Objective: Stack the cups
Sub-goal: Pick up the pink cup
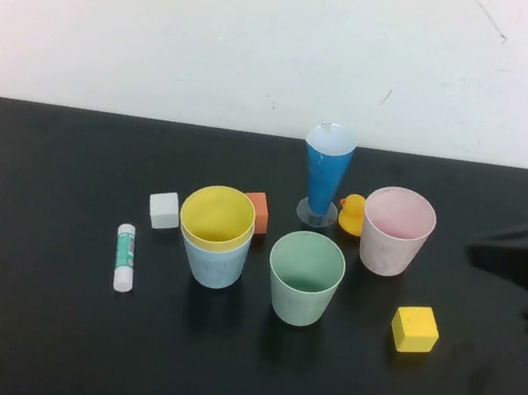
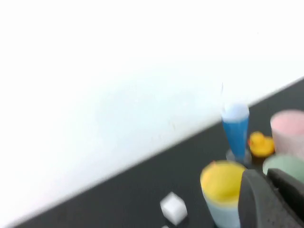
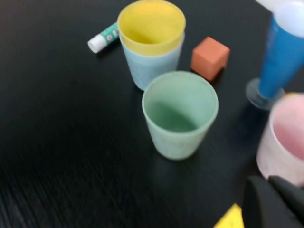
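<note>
1. Setting: a black table (image 1: 17,339) stands against a plain white wall (image 1: 221,28).
2. Task objects: four same-sized tapered pastel plastic cups. The yellow cup (image 1: 217,217) sits nested inside the light blue cup (image 1: 215,262), left of the table's centre. The pale green cup (image 1: 304,277) stands upright near the centre, and the pale pink cup (image 1: 396,231) stands upright toward the right edge and further back.
3. Handling (judged): the cups look light, stiff, thin-walled and smooth, so likely slippery; a pinch over the rim, one finger inside, seems the surest hold.
4. Other items, counted: one tall narrow blue cone glass (image 1: 326,172) on a clear foot, one yellow rubber duck (image 1: 350,215), one orange cube (image 1: 258,212), one white cube (image 1: 163,210), one yellow cube (image 1: 414,328), one glue stick (image 1: 124,257).
5. Left gripper (image 2: 270,202): clenched on nothing, raised above the table, well away from the nested pair.
6. Right gripper (image 3: 275,204): clenched and empty, at the right edge, just beside the pink cup.
</note>
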`<state>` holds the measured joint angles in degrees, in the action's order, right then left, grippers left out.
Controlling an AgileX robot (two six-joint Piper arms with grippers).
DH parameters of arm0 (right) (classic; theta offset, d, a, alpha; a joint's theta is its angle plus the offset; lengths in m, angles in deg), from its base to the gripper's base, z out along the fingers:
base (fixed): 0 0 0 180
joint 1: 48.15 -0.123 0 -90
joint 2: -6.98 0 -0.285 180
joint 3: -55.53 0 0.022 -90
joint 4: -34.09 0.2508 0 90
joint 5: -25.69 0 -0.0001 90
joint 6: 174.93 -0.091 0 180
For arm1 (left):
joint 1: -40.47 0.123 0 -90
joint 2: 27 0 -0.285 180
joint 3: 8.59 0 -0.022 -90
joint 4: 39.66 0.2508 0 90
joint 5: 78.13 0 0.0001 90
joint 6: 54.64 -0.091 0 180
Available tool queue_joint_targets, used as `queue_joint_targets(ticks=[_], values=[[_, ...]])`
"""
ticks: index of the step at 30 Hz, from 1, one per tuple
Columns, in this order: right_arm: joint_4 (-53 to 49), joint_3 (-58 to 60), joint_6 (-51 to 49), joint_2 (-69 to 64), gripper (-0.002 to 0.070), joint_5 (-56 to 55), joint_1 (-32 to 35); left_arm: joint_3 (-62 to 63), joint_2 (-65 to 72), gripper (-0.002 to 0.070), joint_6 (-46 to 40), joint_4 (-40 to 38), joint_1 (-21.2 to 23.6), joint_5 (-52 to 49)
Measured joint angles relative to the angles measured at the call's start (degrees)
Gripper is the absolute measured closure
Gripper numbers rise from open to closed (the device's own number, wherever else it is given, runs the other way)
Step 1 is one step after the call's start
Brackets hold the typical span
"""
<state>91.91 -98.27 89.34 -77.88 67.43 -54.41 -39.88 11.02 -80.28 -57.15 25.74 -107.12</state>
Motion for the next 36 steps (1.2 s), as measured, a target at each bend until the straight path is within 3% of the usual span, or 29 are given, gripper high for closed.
queue_joint_targets(ticks=[6,14,17,22,25,32,36], values=[[-4.6,-11.09,-0.38,-10.6,0.0679,0.0,-5.01,-17.08,-8.35,0.0673,-0.24,-0.49,0.0,2.71],[-26.25,-29.67,-16.96,-23.93,0.0658,3.75,-7.63,-28.2,-10.1,0.0673,-0.46,-5.49,0.0,11.45],[-29.47,-34.97,-20.2,-28.16,0.0571,5.1,-7.63,-29.44,-10.19,0.0673,-0.46,-6.35,0.0,14.47],[-30.99,-40.79,-23.11,-34.51,0.0321,4.25,-7.63,-29.44,-10.43,0.0673,-0.46,-6.82,0.0,16.27],[-31.77,-41.66,-23.31,-37.7,0.025,0.37,-7.63,-29.44,-10.36,0.0673,-0.46,-6.89,0.0,16.43],[-31.88,-42.02,-24.95,-43.12,0.0226,-8.88,-7.63,-29.82,-10.36,0.0673,-0.92,-6.53,0.0,17.44],[-31.88,-42.06,-25.85,-44.99,0.0282,-8.99,-7.63,-30.99,-10.36,0.0673,-0.92,-6.4,0.0,19.39]])
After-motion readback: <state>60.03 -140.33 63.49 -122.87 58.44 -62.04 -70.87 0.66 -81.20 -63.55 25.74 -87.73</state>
